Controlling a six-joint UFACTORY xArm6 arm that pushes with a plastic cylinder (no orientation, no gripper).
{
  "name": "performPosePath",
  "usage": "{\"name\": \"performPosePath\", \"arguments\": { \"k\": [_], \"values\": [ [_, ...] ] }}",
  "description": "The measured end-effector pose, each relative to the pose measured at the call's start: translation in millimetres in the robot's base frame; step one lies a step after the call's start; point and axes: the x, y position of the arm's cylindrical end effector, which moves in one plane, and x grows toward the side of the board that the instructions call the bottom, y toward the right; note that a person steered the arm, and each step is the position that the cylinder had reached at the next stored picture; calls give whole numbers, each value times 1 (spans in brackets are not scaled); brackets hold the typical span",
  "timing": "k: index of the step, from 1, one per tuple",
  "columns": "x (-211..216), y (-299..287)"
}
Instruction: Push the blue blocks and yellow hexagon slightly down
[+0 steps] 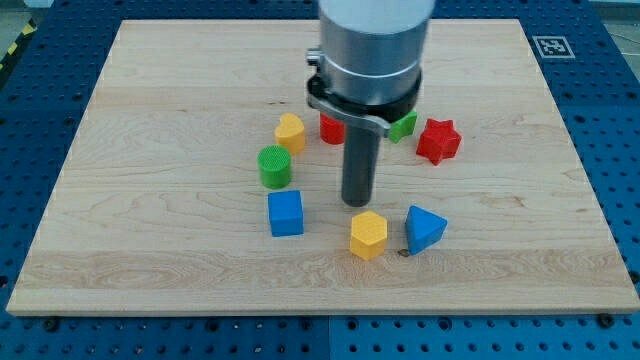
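A blue cube [285,213] lies left of centre on the wooden board. A yellow hexagon [368,234] lies to its right, lower down. A blue triangular block [424,229] lies right of the hexagon, close beside it. My tip [357,202] is just above the yellow hexagon, a little to its left, between the blue cube and the blue triangular block. It appears apart from all three.
A green cylinder [274,166] stands above the blue cube. A second yellow block [290,132] lies above that. A red block [331,128] and a green block [403,125] are partly hidden behind the arm. A red star [438,140] lies at the right.
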Motion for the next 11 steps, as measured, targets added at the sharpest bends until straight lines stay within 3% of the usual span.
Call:
{"name": "performPosePath", "arguments": {
  "k": [3,5,7,9,11],
  "values": [
    [28,-5],
    [33,38],
    [55,28],
    [55,-5],
    [31,6]
  ]
}}
